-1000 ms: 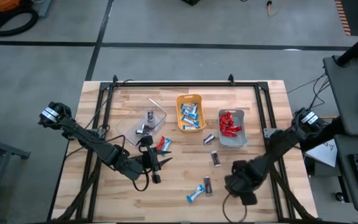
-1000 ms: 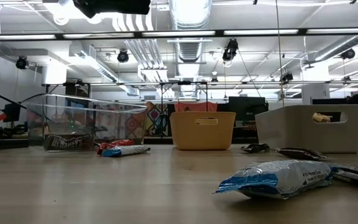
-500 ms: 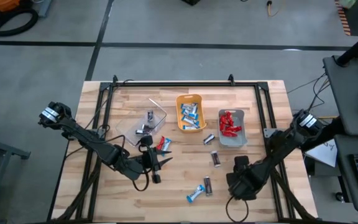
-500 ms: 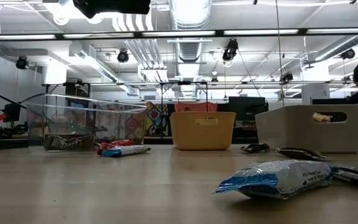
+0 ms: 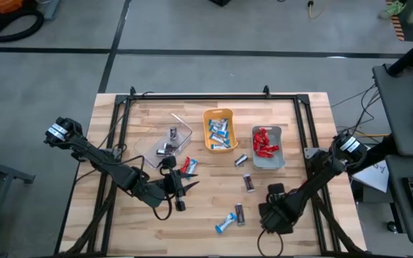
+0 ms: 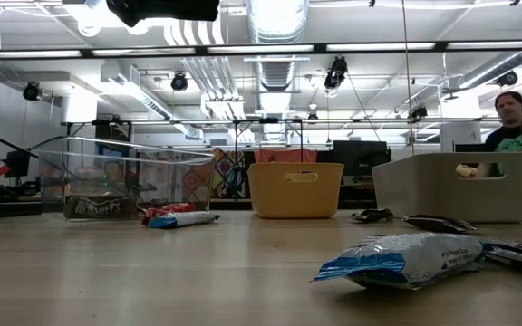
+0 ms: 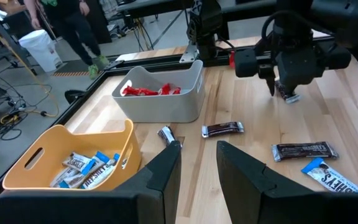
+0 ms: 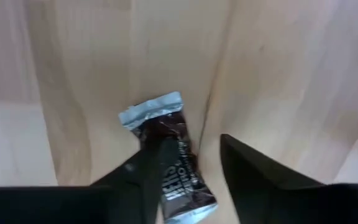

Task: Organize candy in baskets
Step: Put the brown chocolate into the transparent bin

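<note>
Since earlier, our right pincer (image 5: 277,220) has lowered to the worktop. From its wrist, fingers (image 8: 157,163) spread over a dark candy (image 8: 169,158); we should straddle it squarely before closing.

A table (image 5: 292,122) of light wooden planks carries everything. Three baskets stand in a row in its middle part: a clear basket (image 5: 165,139) nearest the left edge, an orange basket (image 5: 220,130) in the centre, and a grey basket (image 5: 267,147) nearest the right edge. Loose candy lies directly on the wood: a red bar (image 5: 188,166) just beside the clear basket, two dark bars (image 5: 248,182) near the grey basket, and a blue-and-white bar (image 5: 225,223) beside a dark one (image 5: 239,213) near the front edge.
</note>
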Motion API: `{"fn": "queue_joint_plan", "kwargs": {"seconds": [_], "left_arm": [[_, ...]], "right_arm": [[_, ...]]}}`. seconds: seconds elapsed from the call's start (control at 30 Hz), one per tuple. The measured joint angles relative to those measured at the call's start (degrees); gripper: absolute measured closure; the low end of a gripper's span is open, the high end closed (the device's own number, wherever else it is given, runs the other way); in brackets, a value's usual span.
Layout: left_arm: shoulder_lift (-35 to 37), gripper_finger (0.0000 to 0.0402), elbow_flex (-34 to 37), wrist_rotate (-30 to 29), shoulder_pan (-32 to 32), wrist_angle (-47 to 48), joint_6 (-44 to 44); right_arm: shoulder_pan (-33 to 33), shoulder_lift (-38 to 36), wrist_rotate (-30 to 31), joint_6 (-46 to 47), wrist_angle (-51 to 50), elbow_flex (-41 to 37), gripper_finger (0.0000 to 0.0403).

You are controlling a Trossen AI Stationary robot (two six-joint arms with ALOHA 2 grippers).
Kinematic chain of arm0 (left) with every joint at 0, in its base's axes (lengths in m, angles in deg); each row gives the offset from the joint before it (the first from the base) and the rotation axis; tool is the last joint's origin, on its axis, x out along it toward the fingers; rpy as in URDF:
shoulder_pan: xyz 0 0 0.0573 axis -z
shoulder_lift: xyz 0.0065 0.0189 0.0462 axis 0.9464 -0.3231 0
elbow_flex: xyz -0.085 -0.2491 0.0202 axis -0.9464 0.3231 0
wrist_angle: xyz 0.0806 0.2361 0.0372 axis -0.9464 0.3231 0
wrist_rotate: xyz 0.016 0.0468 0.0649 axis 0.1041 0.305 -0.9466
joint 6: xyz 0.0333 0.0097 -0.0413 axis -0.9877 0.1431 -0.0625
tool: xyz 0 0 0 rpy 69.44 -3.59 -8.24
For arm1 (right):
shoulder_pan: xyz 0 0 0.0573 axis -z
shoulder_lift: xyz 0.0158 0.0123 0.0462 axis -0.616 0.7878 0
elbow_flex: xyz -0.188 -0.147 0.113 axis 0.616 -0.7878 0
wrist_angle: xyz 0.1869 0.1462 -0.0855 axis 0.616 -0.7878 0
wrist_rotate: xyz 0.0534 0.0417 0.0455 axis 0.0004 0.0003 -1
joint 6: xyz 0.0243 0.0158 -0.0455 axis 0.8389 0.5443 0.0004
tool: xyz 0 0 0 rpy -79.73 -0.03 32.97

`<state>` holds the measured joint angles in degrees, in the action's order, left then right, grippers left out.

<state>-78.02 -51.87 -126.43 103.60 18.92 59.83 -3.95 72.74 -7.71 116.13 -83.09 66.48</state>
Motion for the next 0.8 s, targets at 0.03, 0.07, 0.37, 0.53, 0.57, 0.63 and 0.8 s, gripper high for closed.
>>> {"fn": "queue_joint_plan", "kwargs": {"seconds": [0.03, 0.07, 0.37, 0.53, 0.57, 0.63, 0.8], "left_arm": [[0.0, 0.0314, 0.0, 0.0, 0.0, 0.01, -0.01], [0.0, 0.0314, 0.0, 0.0, 0.0, 0.0, -0.02], [0.0, 0.0314, 0.02, 0.0, -0.02, 0.02, -0.02], [0.0, 0.0314, 0.02, 0.02, -0.02, -0.02, 0.3], [0.0, 0.0314, 0.02, 0.01, -0.02, -0.01, 0.44], [0.0, 0.0314, 0.02, 0.02, -0.02, -0.02, 0.51], [0.0, 0.0314, 0.02, 0.02, -0.02, -0.04, 0.62]], "right_arm": [[0.17, -0.11, 0.42, 0.0, 0.15, 0.0, 0.0279], [0.34, -0.29, 0.59, 0.0, 0.31, 0.0, 0.0299], [0.76, -2.27, 4.34, 0.13, 0.37, 0.02, 0.0392], [0.83, -4.51, 8.25, 0.48, 0.63, 0.14, 0.0394], [0.96, -5.08, 8.78, 0.48, 0.64, 0.18, 0.0394], [1.11, -6.24, 9.14, 0.48, 0.61, 0.2, 0.0394], [1.74, -8.75, 10.11, 1.22, 0.56, 0.22, 0.0394]]}}
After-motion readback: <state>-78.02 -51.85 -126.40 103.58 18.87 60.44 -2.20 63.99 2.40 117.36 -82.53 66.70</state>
